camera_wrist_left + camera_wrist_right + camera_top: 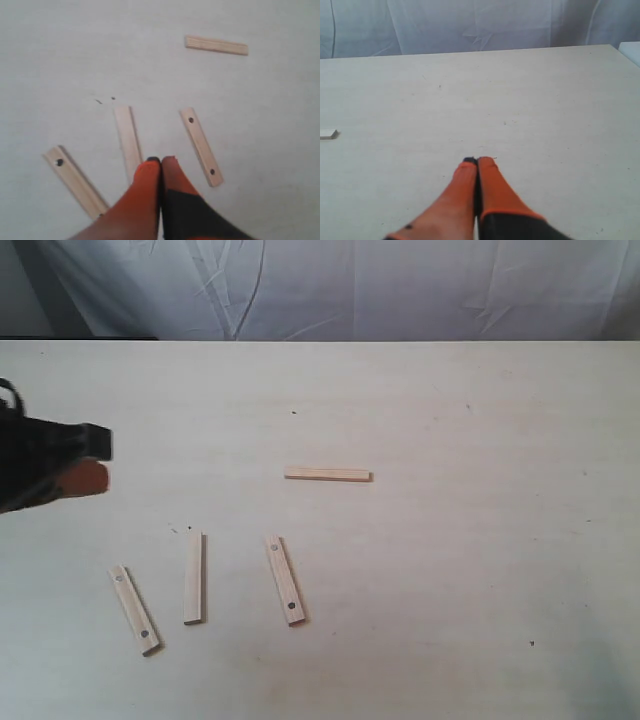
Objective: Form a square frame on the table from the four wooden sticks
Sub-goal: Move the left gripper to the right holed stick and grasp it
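Note:
Four pale wooden sticks lie apart on the cream table (pixel 470 540), forming no square frame. One lies crosswise near the middle (pixel 327 475) (pixel 216 45). Three lie lengthwise nearer the front: a left one with holes (pixel 135 609) (pixel 75 181), a plain middle one (pixel 194 577) (pixel 128 141), and a right one with holes (pixel 286 579) (pixel 201 146). My left gripper (pixel 90 462) (pixel 161 161) hovers at the left edge, shut and empty, over the plain stick's near end in its wrist view. My right gripper (pixel 478 161) is shut and empty over bare table, out of the exterior view.
A white wrinkled cloth (pixel 340 285) hangs behind the table's far edge. The end of one stick (pixel 328 134) shows at the border of the right wrist view. Small dark specks (pixel 180 531) mark the table near the sticks.

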`<state>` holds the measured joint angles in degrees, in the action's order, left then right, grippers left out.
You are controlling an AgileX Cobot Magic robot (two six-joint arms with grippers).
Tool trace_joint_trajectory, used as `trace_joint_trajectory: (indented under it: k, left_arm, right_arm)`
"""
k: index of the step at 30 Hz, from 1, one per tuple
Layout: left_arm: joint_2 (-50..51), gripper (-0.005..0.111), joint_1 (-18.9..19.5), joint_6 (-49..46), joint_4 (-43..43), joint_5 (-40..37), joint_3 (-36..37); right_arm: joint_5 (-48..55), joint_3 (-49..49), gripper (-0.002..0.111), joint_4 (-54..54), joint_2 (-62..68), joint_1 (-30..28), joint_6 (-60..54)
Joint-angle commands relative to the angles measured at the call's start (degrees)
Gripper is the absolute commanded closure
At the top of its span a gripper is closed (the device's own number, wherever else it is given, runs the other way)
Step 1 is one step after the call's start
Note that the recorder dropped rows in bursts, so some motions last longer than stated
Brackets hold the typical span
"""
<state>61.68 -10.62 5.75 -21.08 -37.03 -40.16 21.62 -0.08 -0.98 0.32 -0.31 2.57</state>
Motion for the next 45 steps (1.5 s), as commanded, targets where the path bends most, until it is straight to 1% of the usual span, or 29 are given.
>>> trace_joint_trajectory:
  k: [1, 2, 6, 8, 9, 11, 14, 16, 20, 22, 25, 29, 32, 37, 42, 45]
  left_arm:
    - [8.7, 0.107, -11.1, 8.2, 3.4, 5.6, -2.4]
    - [11.3, 0.107, -13.9, 10.6, 5.0, 6.5, -3.3]
    - [21.9, 0.107, -21.8, 18.1, 9.2, 7.7, -8.4]
    - [27.5, 0.107, -24.4, 19.6, 9.5, 7.4, -12.5]
    - [29.7, 0.107, -25.1, 20.1, 9.8, 6.9, -14.7]
    - [34.4, 0.107, -26.2, 24.2, 12.6, 5.6, -18.9]
    - [39.0, 0.107, -26.7, 33.7, 17.8, 3.5, -22.6]
    - [41.0, 0.107, -26.7, 38.0, 20.3, 2.4, -23.4]
    - [43.3, 0.106, -26.7, 41.2, 22.4, -1.4, -23.4]
    - [43.6, 0.103, -26.8, 42.0, 22.5, -2.1, -23.4]
    - [43.6, 0.091, -27.2, 43.3, 23.9, -0.9, -23.4]
    - [44.8, 0.07, -27.2, 45.5, 26.9, -0.4, -23.4]
    - [46.2, 0.061, -27.2, 45.5, 26.5, -0.2, -23.4]
    - [48.9, 0.06, -27.2, 45.7, 25.6, 0.6, -23.4]
    - [49.2, 0.06, -27.2, 45.7, 25.2, 2.5, -23.4]
    - [49.8, 0.06, -27.2, 45.8, 25.6, 2.3, -23.4]
  right_arm:
    - [-0.6, 0.1, 0.109, 0.0, -0.3, -0.3, 0.0]
    - [-0.6, 0.1, 0.109, 0.0, -0.3, -0.3, 0.0]
    - [-0.6, 0.1, 0.109, 0.0, -0.3, -0.3, 0.0]
    - [-0.6, 0.1, 0.109, 0.0, -0.3, -0.3, 0.0]
    - [-0.6, 0.1, 0.109, 0.0, -0.3, -0.3, 0.0]
    - [-0.8, 0.1, 0.109, 0.0, -0.3, -0.3, 0.0]
    - [-0.8, 0.1, 0.109, 0.0, -0.3, -0.3, 0.0]
    - [-0.8, 0.1, 0.109, 0.0, -0.3, -0.3, 0.0]
    - [-0.8, 0.1, 0.109, 0.0, -0.3, -0.3, 0.0]
    - [-0.8, 0.1, 0.109, 0.0, -0.3, -0.3, 0.0]
    - [-0.8, 0.1, 0.109, 0.0, -0.3, -0.3, 0.0]
    - [-0.8, 0.1, 0.109, 0.0, -0.3, -0.3, 0.0]
    - [-0.8, 0.1, 0.109, 0.0, -0.3, -0.3, 0.0]
    - [-0.6, 0.1, 0.109, 0.0, -0.3, -0.3, 0.0]
    - [-0.6, 0.1, 0.109, 0.0, -0.3, -0.3, 0.0]
    - [-0.6, 0.1, 0.109, 0.0, -0.3, -0.3, 0.0]
